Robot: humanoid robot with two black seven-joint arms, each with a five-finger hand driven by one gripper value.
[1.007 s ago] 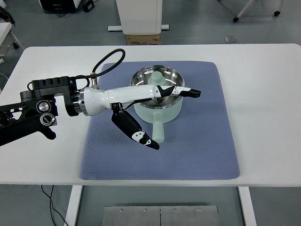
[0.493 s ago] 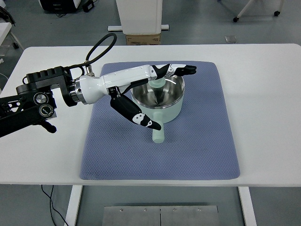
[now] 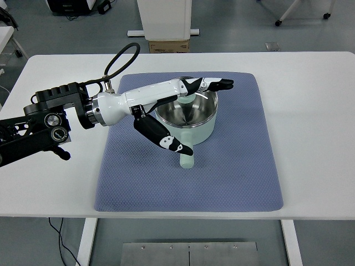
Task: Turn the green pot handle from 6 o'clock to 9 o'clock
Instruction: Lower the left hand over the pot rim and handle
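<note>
My left hand straddles the pale green steel-lined pot, spread open, gripping nothing; the thumb hovers above its handle.

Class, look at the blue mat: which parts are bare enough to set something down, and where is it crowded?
Bare: the blue mat right of and in front of the green pot, plus the white table beyond. Crowded: the mat's upper left, where the left hand spans the pot and its handle.
</note>
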